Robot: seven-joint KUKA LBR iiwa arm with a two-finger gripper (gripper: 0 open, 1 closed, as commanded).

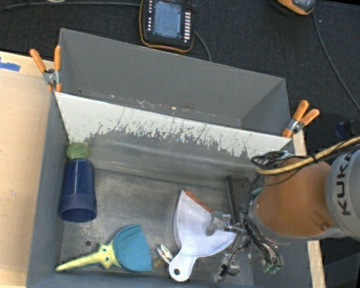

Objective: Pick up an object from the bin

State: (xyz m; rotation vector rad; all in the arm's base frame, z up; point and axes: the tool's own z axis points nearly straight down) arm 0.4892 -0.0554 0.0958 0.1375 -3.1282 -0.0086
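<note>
**White scoop is probably the easy grab**

The grey bin point(174, 98) is reached into from the right. The gripper point(223, 231) is seen at the right edge of a white plastic scoop point(191, 234) lying mid-floor, towards the front wall. Open or closed can't be made out. The scoop is probably light, stiff and slightly slippery, so it's best pinched on the thin rim or handle.

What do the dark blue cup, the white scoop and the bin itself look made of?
Dark blue cup: likely plastic, with even matte colour and a soft sheen.
White scoop: probably plastic, a thin, smooth moulded shape.
Bin: grey sheet metal, its floor scratched and worn.
</note>
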